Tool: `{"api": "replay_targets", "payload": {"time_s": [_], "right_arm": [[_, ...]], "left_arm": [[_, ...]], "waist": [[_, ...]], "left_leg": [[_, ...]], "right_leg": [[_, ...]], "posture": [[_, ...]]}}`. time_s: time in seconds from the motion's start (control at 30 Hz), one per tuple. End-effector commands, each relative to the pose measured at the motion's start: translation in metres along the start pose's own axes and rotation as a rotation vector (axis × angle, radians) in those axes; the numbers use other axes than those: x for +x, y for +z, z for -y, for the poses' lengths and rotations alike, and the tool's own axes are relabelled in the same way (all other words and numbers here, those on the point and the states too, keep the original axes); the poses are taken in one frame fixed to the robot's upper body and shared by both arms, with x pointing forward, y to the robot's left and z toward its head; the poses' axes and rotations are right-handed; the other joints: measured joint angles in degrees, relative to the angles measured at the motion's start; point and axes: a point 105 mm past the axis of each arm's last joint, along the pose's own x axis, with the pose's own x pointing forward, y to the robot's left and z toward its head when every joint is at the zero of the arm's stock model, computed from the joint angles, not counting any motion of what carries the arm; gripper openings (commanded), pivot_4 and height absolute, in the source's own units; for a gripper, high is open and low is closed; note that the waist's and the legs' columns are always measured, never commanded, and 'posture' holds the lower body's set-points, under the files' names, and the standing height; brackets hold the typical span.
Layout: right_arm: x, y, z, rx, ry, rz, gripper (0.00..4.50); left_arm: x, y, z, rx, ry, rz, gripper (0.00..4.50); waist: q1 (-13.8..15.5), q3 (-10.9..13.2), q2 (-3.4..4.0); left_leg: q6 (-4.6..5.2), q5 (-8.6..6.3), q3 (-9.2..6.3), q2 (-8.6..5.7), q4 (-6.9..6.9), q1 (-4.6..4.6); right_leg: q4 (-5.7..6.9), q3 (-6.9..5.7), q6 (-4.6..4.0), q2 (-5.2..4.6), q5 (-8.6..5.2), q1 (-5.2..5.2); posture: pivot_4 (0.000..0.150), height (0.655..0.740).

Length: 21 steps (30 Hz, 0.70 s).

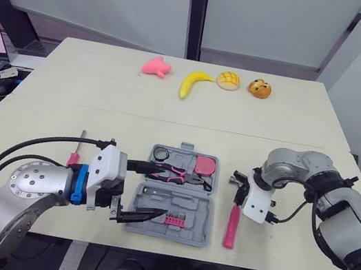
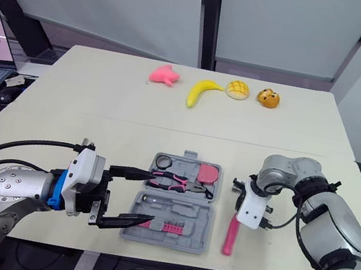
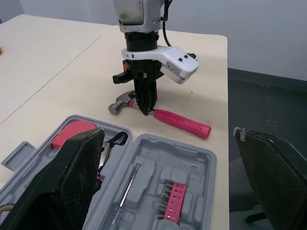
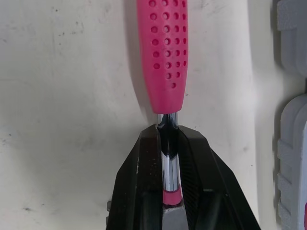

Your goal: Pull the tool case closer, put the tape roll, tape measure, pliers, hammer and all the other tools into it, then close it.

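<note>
Beige table (image 1: 294, 127), toys along the far edge. Pink-handled screwdriver (image 1: 77, 150) lay loose at left, not yet packed. Left gripper (image 1: 165, 190) was spread wide over the left part of the open tool case (image 1: 194, 234), probably to steady it. Pliers (image 1: 184, 175) and tape measure (image 1: 206, 165) sat in their slots. Right gripper (image 1: 240, 189) was clamped on the hammer (image 1: 231, 226) shaft near the head, just beside the case, presumably for lifting.

L hand (image 1: 160, 189) over tool case (image 1: 202, 217), bare gap to hammer (image 1: 230, 228)
</note>
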Motion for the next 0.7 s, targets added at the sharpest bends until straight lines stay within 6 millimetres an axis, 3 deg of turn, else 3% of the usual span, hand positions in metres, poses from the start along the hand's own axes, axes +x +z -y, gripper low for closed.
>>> {"api": "replay_targets", "payload": {"time_s": [0.03, 0.7], "right_arm": [[-0.010, 0.001, 0.004, 0.004, -0.022, 0.000, 0.24], [-0.019, 0.008, -0.008, 0.100, 0.005, 0.017, 0.24]], "left_arm": [[0.000, 0.007, -0.002, 0.031, 0.010, 0.020, 4.50], [-0.002, 0.003, -0.004, 0.036, 0.013, 0.013, 4.50]], "waist": [[0.03, 0.04, 0.06], [0.77, 0.12, 0.18]], "left_leg": [[0.00, 0.00, 0.00, 0.00, -0.01, -0.03], [0.00, -0.01, 0.03, -0.01, -0.04, -0.07]], "right_leg": [[-0.01, 0.00, 0.00, 0.00, 0.00, -0.03], [-0.06, -0.01, 0.01, -0.02, -0.01, -0.06]], "posture": [[0.150, 0.7400], [0.150, 0.7400]]}}
